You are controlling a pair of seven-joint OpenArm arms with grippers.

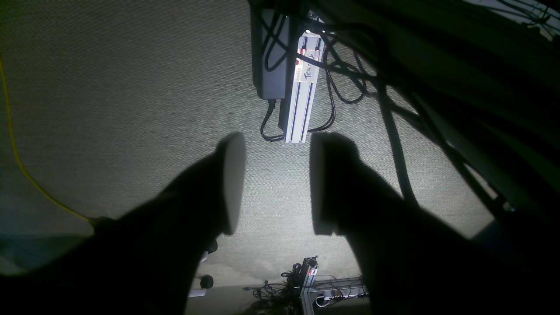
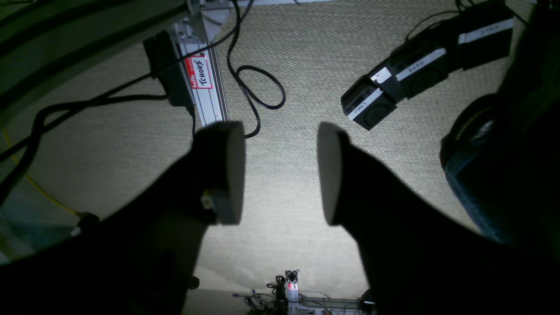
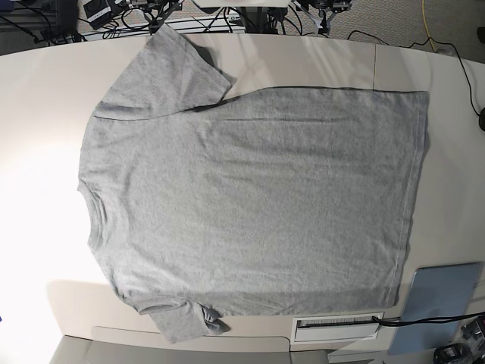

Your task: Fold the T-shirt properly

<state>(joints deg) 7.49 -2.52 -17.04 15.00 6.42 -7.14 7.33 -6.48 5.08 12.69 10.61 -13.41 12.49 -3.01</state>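
Observation:
The heather-grey T-shirt lies spread flat on the pale table. Its collar points left and its hem is on the right. One sleeve spreads at the top left; the other is crumpled at the bottom edge. No lettering shows. Parts of both arms appear at the top edge of the base view. My left gripper is open with nothing between its fingers, hanging over carpet. My right gripper is also open and empty above the carpet. The shirt is out of both wrist views.
A grey-blue pad lies at the table's lower right corner, beside a white slotted box. Under the grippers are an aluminium rail with black cables, a yellow cord and a black jointed arm section.

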